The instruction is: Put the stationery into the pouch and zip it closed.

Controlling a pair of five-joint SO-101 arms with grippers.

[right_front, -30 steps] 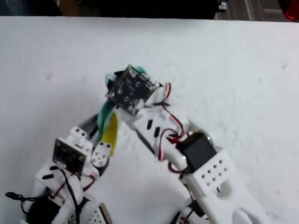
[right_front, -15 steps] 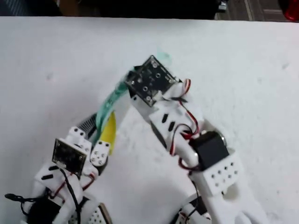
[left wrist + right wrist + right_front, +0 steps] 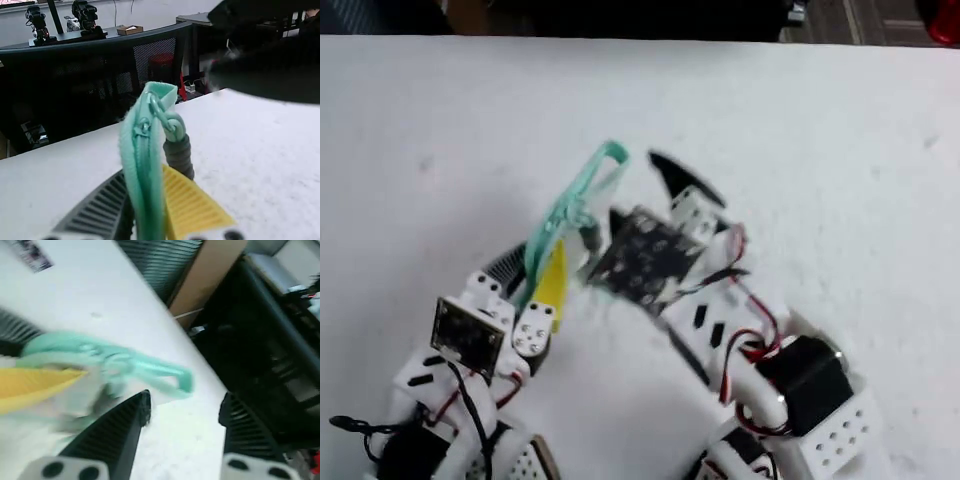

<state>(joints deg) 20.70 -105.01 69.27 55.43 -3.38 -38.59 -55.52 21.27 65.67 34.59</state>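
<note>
A mint green pouch [image 3: 565, 210] stands on edge on the white table [image 3: 840, 140], running from my left gripper toward the table's middle. My left gripper [image 3: 532, 265] is shut on the pouch's near end, which is pinched between a grey finger [image 3: 95, 210] and a yellow finger [image 3: 192, 205]. In the left wrist view the pouch [image 3: 142, 150] shows its zipper pull [image 3: 167, 120] near the far end. My right gripper [image 3: 645, 195] is open just right of the pouch's far tip, holding nothing. Its black fingers [image 3: 120, 430] flank the pouch [image 3: 125, 362] end without touching.
The table's far edge [image 3: 640, 38] runs along the back, with dark furniture beyond it. Both arms crowd the front centre. Bare white surface lies to the left, right and back of the pouch.
My right gripper slid along the pouch toward its far end, then let go and drew back toward the front. The pouch's far tip swung right, then settled back. The left arm stayed still.
</note>
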